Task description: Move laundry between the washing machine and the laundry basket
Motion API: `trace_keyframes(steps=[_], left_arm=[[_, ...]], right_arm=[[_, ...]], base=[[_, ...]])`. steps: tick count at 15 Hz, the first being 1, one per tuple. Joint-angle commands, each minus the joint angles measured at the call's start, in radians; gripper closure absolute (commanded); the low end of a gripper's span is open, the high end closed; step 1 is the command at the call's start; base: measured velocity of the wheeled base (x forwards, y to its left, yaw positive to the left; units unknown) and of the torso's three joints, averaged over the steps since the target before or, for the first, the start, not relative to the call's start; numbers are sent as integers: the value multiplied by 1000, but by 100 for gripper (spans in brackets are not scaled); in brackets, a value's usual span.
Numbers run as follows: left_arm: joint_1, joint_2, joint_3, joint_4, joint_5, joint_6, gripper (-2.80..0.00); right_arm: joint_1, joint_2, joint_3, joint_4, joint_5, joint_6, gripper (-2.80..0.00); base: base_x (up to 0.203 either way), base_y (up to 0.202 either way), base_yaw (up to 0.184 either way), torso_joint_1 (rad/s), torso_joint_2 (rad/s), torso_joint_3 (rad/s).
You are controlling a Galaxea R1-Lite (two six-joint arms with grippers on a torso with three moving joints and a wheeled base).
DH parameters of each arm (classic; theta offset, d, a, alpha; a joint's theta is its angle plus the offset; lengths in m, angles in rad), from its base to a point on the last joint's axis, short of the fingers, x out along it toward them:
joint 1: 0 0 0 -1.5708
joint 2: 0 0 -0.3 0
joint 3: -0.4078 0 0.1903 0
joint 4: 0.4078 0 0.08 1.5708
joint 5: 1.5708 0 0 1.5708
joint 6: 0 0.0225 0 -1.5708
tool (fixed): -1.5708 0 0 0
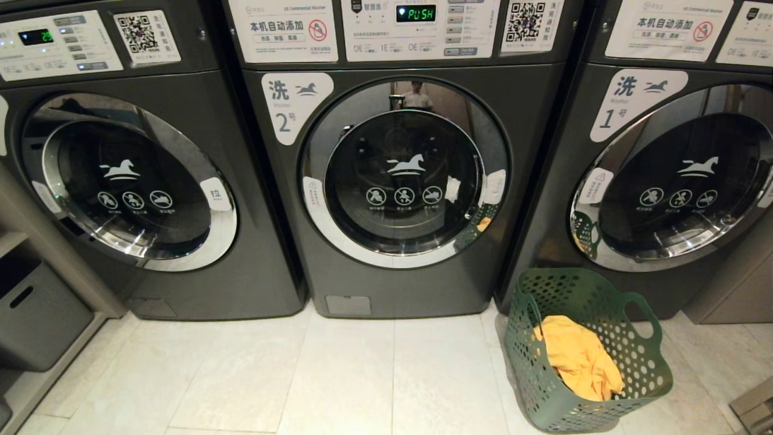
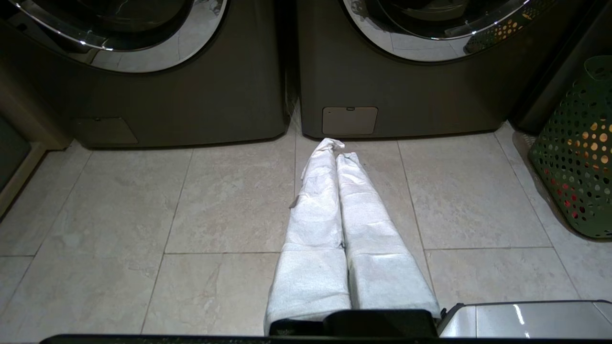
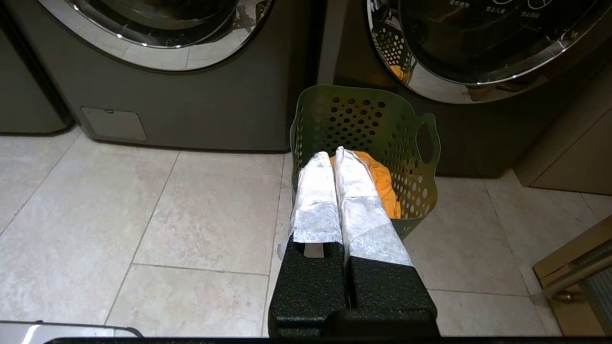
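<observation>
1. Pale floor tiles (image 3: 201, 215) run up to three dark grey washers.
2. Right claw (image 3: 333, 155), pressed shut and empty, hovers just before the green perforated plastic basket (image 3: 411, 191) holding yellow-orange laundry (image 3: 385, 184).
3. Left claw (image 2: 334, 149), likewise closed, points at the closed "2" washer's (image 2: 420, 95) base; the right arm is nearer the basket.

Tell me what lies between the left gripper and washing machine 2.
Only bare floor tiles, seen in the left wrist view, separate the left gripper from the washing machine.

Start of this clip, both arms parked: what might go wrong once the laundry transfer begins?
1. The washing machine marked 2 has its door shut, so it must be opened first.
2. Lookalike machines stand on both sides; the wrong door could be picked.
3. The laundry basket stands upright with the yellow-orange garment heaped inside; pulling it may tip the basket.
</observation>
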Motion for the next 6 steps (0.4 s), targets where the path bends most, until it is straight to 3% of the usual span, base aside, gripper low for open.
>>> trace_keyframes(steps=[1,6], left_arm=[[0,0,0,0,0,1,0],[0,0,-1,1,0,-1,0]], right_arm=[[0,0,2,0,1,0,0],[0,0,2,0,0,-1,0]], base=[[0,0,0,0,0,0],[0,0,0,0,0,0]])
